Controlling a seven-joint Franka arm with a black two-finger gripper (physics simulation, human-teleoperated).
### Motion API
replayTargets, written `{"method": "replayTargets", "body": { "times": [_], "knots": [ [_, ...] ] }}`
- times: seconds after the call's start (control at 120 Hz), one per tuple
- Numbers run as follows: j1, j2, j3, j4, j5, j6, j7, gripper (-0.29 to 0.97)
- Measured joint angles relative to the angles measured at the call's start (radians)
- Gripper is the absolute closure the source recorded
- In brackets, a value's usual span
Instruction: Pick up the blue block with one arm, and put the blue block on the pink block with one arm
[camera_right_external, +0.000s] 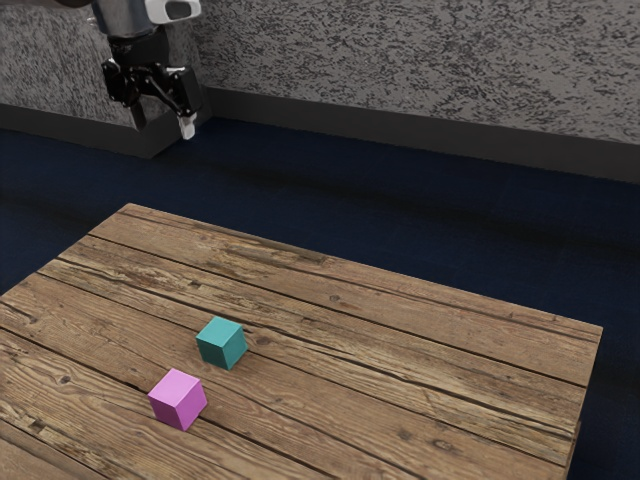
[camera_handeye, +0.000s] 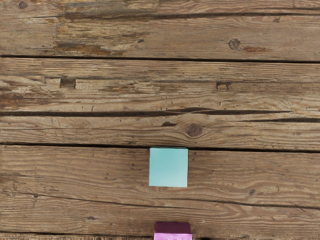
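Note:
A teal-blue block (camera_right_external: 221, 342) rests on the wooden table (camera_right_external: 420, 330), left of its middle. A pink block (camera_right_external: 178, 398) sits just in front of it toward the near edge, a small gap apart. My gripper (camera_right_external: 160, 120) hangs high above the table's far left corner, open, with nothing between its fingers. Looking straight down, the wrist view has the blue block (camera_handeye: 168, 167) as a pale square on the planks (camera_handeye: 100, 100), with the pink block (camera_handeye: 172, 231) a short way beyond it at the picture's edge.
The table's right edge (camera_right_external: 590, 390) drops off to a dark blue floor (camera_right_external: 400, 190). A grey rough wall (camera_right_external: 420, 60) stands behind.

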Motion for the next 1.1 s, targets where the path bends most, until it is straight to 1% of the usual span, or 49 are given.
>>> {"method": "replayTargets", "body": {
  "times": [0.233,0.275,0.333,0.408,0.525,0.708,0.808,0.875,0.925,0.983,1.025,1.1],
  "knots": [
    [0.041,-0.001,0.000,0.011,-0.001,-0.024,-0.003,0.00],
    [0.047,-0.001,0.000,0.080,-0.001,-0.043,-0.004,0.00],
    [0.058,-0.003,-0.008,0.217,-0.001,-0.078,-0.005,0.00],
    [0.071,-0.001,-0.023,0.278,-0.005,-0.114,-0.005,0.00],
    [0.063,0.005,-0.041,0.295,-0.009,-0.149,-0.007,0.00],
    [-0.005,0.038,-0.050,0.289,-0.011,-0.175,-0.008,0.00],
    [-0.013,0.044,-0.056,0.280,-0.011,-0.180,-0.008,0.00],
    [0.006,0.017,-0.070,0.171,-0.009,-0.157,-0.009,0.00],
    [0.036,-0.045,-0.096,0.004,-0.007,-0.107,-0.009,0.00],
    [0.063,-0.104,-0.122,-0.149,-0.007,-0.050,-0.009,0.00],
    [0.062,-0.135,-0.141,-0.242,-0.007,-0.004,-0.010,0.00],
    [0.027,-0.157,-0.165,-0.374,-0.010,0.083,-0.010,0.00]
  ]
}}
